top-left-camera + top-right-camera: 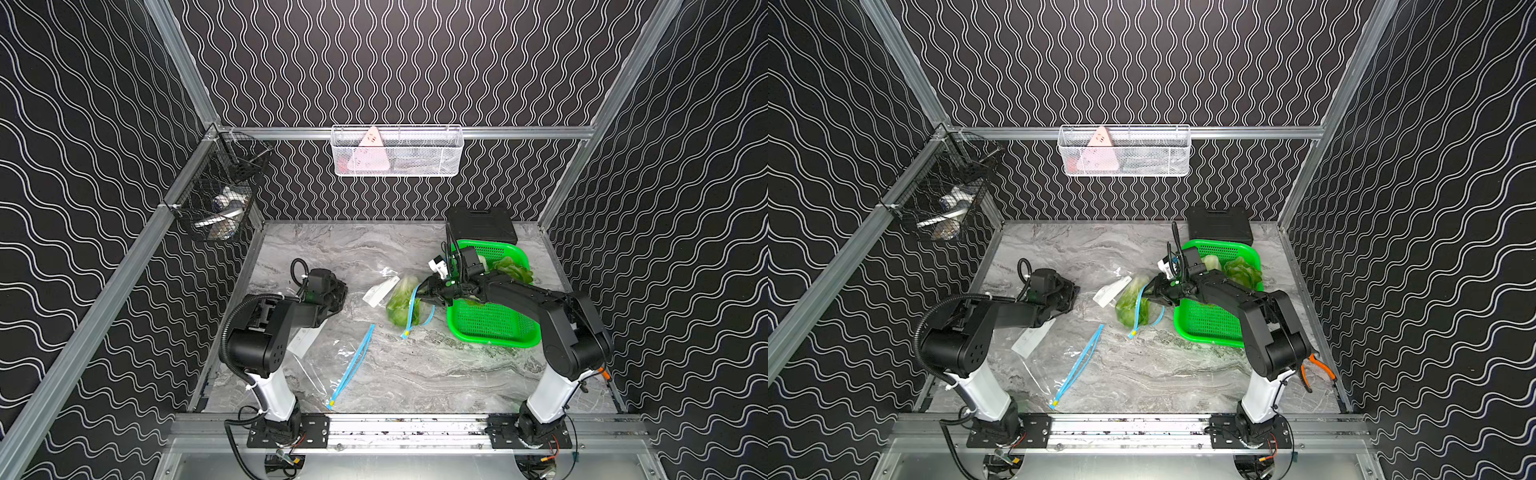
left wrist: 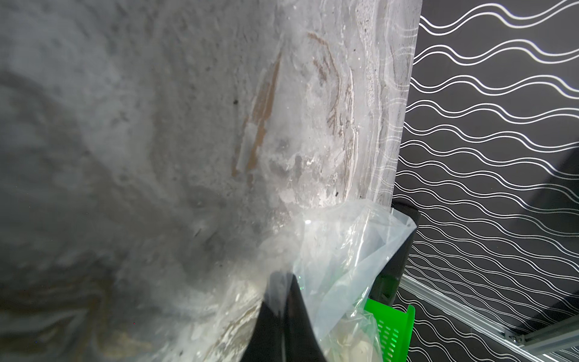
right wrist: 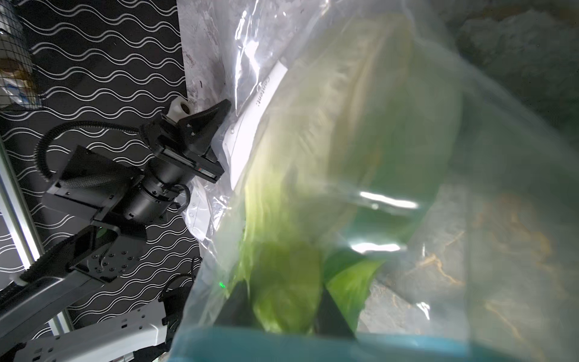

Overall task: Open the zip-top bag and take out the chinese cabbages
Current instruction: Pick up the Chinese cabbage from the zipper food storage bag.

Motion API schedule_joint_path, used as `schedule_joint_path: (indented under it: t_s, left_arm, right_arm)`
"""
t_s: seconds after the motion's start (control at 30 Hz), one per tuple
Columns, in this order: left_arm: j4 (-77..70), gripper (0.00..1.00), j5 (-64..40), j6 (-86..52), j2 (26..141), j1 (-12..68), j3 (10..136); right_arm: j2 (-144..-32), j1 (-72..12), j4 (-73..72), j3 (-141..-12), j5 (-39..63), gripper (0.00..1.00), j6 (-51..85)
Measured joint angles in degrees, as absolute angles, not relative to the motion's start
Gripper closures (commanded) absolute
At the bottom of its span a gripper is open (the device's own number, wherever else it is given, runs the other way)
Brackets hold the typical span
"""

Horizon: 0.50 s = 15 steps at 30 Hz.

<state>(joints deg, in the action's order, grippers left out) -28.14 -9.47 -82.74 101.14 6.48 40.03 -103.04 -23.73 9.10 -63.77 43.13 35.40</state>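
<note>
The clear zip-top bag (image 1: 384,286) (image 1: 1115,291) lies mid-table, its blue zip mouth (image 1: 413,316) open toward the green basket (image 1: 490,328) (image 1: 1208,328). One chinese cabbage (image 1: 401,301) (image 1: 1131,305) (image 3: 313,141) is inside it. My right gripper (image 1: 422,294) (image 1: 1152,291) (image 3: 283,301) reaches into the mouth, its fingers (image 3: 332,310) pressed on either side of the green leaves. My left gripper (image 1: 338,297) (image 1: 1073,293) (image 2: 282,279) is shut on the bag's plastic (image 2: 344,250) at the far corner. Two more cabbages (image 1: 513,268) (image 1: 1241,270) lie in the basket.
A second, flat clear bag (image 1: 332,365) with a blue zip lies at the front left. A black case (image 1: 482,224) stands behind the basket. Orange pliers (image 1: 1316,370) lie by the right arm's base. Wire baskets hang on the back and left walls.
</note>
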Motion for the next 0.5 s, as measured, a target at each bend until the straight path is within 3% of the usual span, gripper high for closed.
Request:
schedule_joint_path:
  t_s: [0.07,0.2,0.23,0.5]
  left_arm:
    - [-28.25,1.0,-9.45,-82.74,101.12,6.59,39.97]
    - [-28.45,1.0,-9.45,-82.74,101.03,6.76,39.42]
    - [-28.51,1.0,-9.43,-82.74,101.03,6.76,39.29]
    - [-28.58,1.0,-9.32,-82.81,100.71,4.78,38.28]
  right_arm:
    - [-103.77,-24.34,9.08,-64.05,43.13,0.58,35.55]
    - [-104.57,-25.12,9.13,-64.2,43.2,0.96,35.57]
    - [-104.55,-25.15,9.13,-64.2,43.16,1.0,35.64]
    - [-96.79,-22.35,9.56,-60.34,42.59,1.0,35.11]
